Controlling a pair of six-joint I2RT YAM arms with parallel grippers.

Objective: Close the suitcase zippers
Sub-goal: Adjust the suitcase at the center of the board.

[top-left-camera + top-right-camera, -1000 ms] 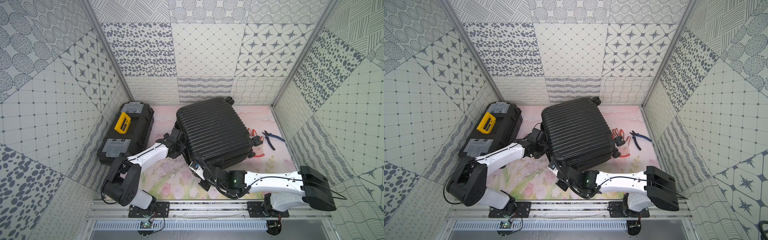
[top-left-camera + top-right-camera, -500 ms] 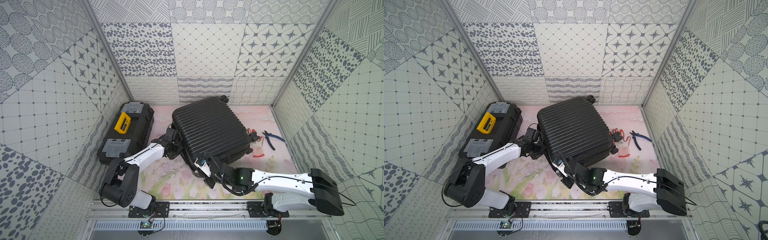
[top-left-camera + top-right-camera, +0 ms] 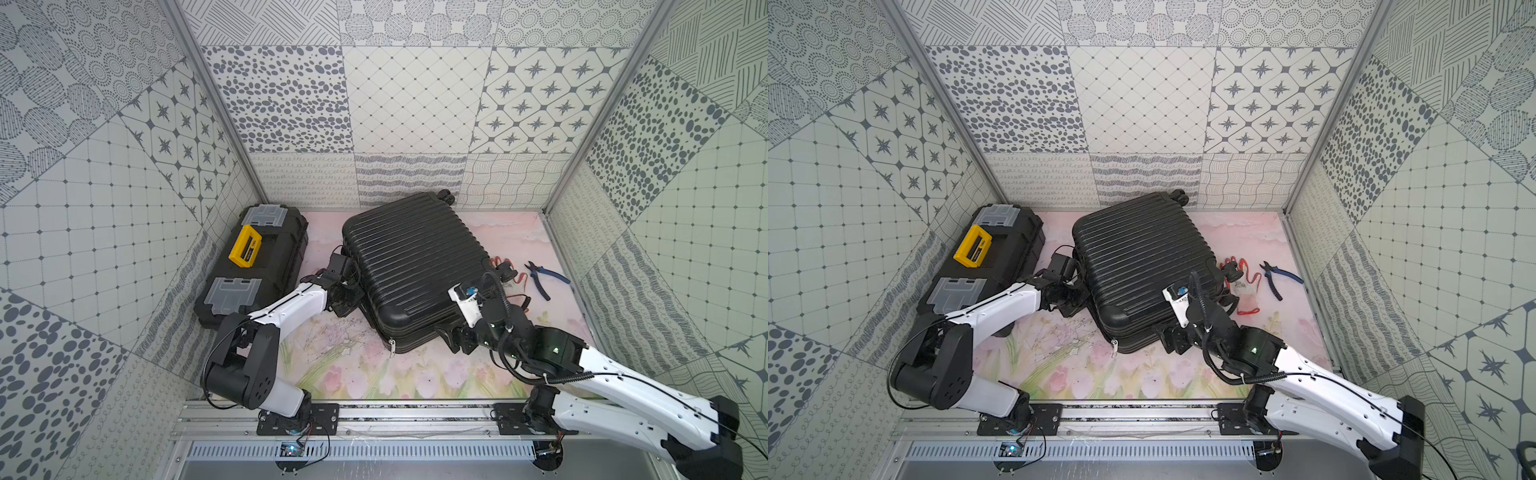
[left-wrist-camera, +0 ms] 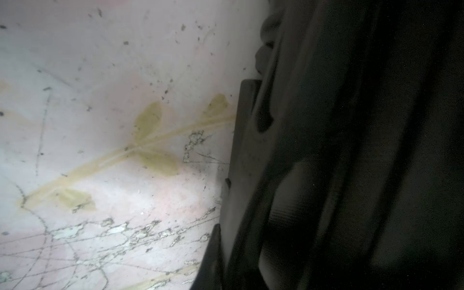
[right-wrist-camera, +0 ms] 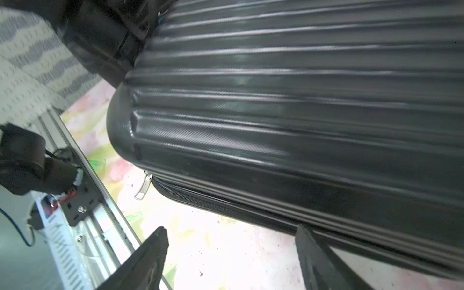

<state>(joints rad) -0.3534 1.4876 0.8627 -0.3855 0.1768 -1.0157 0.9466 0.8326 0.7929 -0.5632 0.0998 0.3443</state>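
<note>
Both top views: The black suitcase (image 3: 415,266) is lying flat in the middle of the desk (image 3: 332,374), turned slightly from a second ago. The right claw (image 3: 455,338) is drawing back along its near side. The left claw (image 3: 351,293) is bracing the left side.
Left wrist view: The left claw is staying closed against the dark shell; whether it is pinching anything cannot be told.
Right wrist view: The right claw (image 5: 229,233) is gaping open and empty, having just let go. The silver pull (image 5: 143,187) is dangling free at the near corner, and the zipper (image 5: 213,203) behind it is looking meshed.
Meaning: That stretch is probably finished; the seam past the corner is likely still waiting.
</note>
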